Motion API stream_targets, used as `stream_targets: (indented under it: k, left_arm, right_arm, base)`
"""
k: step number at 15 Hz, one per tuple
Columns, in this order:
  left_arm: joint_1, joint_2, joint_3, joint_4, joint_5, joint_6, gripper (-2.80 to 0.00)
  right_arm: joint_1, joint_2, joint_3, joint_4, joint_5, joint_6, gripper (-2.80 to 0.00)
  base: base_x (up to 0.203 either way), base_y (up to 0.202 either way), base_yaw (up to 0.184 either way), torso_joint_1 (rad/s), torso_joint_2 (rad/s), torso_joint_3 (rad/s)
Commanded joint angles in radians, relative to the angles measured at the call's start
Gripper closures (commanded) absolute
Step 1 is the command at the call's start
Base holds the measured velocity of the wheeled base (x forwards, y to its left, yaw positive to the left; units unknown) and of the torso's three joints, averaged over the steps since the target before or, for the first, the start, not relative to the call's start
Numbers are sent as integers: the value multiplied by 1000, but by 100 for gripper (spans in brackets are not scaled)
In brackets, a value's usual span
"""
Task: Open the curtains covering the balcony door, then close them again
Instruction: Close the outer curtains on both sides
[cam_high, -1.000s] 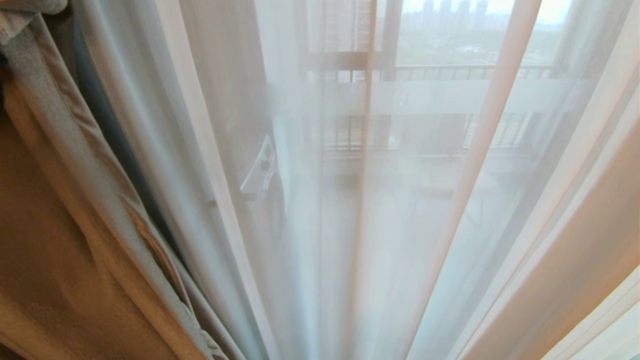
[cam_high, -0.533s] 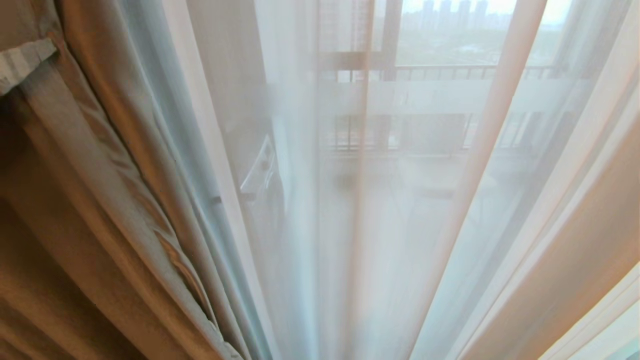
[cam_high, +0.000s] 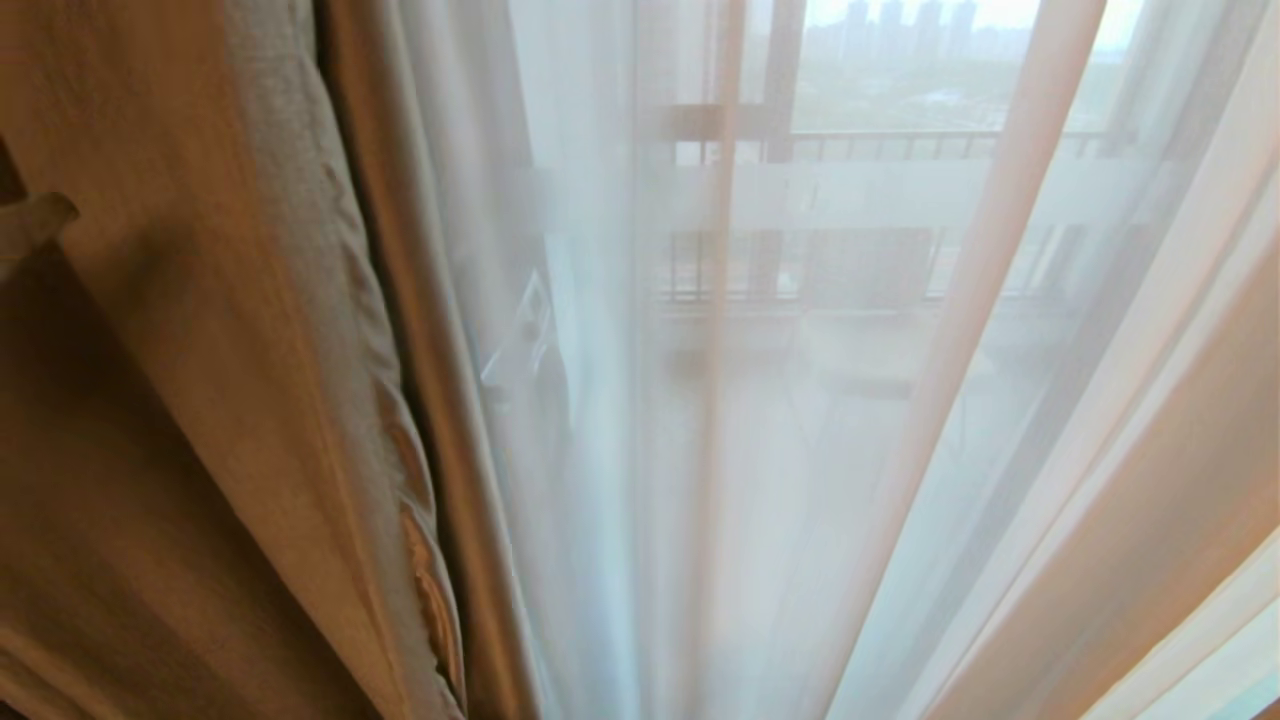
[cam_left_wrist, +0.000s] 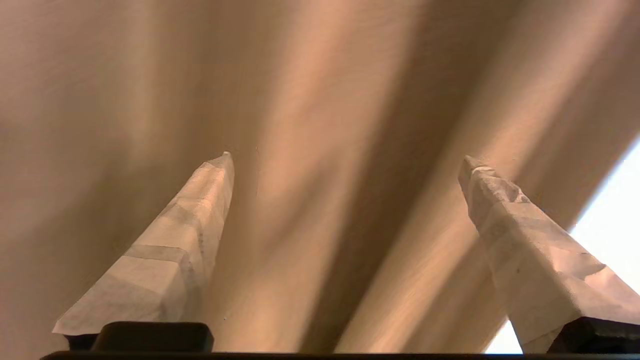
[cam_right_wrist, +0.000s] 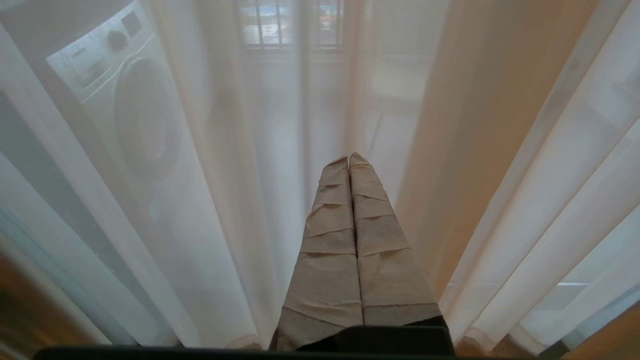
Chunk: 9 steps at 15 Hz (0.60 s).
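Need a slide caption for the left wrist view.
Left gripper open, fingers spread before the opaque drape, nothing held.

the head camera sat close to the curtains (cam_high: 700, 400), facing the balcony door (cam_high: 790, 150) through them. the left wrist camera pressed nearer still, against opaque folds. the right wrist camera shared the head's sheer stretch.

- Thick matt woven cloth on the opaque drape (cam_high: 200, 330), coarse in grain, with a stitched hem.
- Thin see-through sheers (cam_high: 700, 450), smooth and soft (gauzy, faintly lustrous).
- Matt, creased, paper-like tape wrapped round the left gripper (cam_left_wrist: 345, 157) fingers (cam_left_wrist: 170, 260) and the right gripper (cam_right_wrist: 348, 159).
- Smooth, slightly glossy washing machine (cam_right_wrist: 125, 100) front behind the sheers.
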Motion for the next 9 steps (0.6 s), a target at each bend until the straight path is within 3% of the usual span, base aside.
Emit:
stream_targets:
  k: [1, 6, 7, 9]
  left_arm:
    - [-2, -118, 21, 71, -13, -2, -280]
    - [-3, -186, 44, 121, -15, -1, -280]
    - [-3, -194, 46, 121, -15, -2, 0]
    - [-3, -202, 50, 122, -17, -2, 0]
  right_arm:
    - [0, 2, 0, 0, 1, -1, 0]
    - [0, 2, 0, 0, 1, -1, 0]
    - [0, 2, 0, 0, -1, -1, 0]
    - [0, 2, 0, 0, 0, -1, 0]
  base:
    - [0, 0, 0, 0, 0, 0]
    - [0, 0, 0, 0, 0, 0]
    - [0, 0, 0, 0, 0, 0]
    - [0, 0, 0, 0, 0, 0]
